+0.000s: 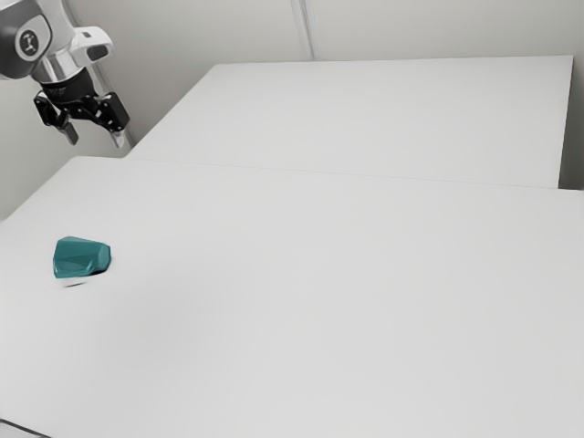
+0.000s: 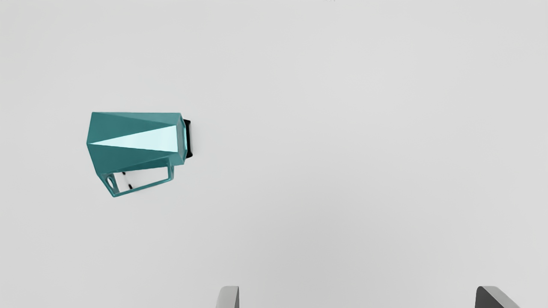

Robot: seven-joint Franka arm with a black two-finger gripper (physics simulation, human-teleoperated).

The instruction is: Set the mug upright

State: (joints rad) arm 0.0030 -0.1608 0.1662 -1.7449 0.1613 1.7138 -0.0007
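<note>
The teal mug (image 1: 80, 257) lies on its side on the white table (image 1: 319, 301), toward the exterior view's left. Its long axis runs mostly across that view, dipping slightly toward the right; the wide end points to the exterior view's left, the narrow end to its right. I can't see into the mouth from here. In the wrist view the faceted body stretches roughly parallel to a line drawn between the two fingertips, and the angular handle (image 2: 143, 186) sticks out from the flank nearer the fingers.

The black gripper (image 1: 94, 137) hangs up at the exterior view's upper left, well apart from the mug — its jaws are spread wide. The white and grey arm (image 1: 66, 38) carries it, fingers pointing downward. Beyond the table lies another white surface (image 1: 392, 109) — and behind that, a pale wall (image 1: 182, 32).
</note>
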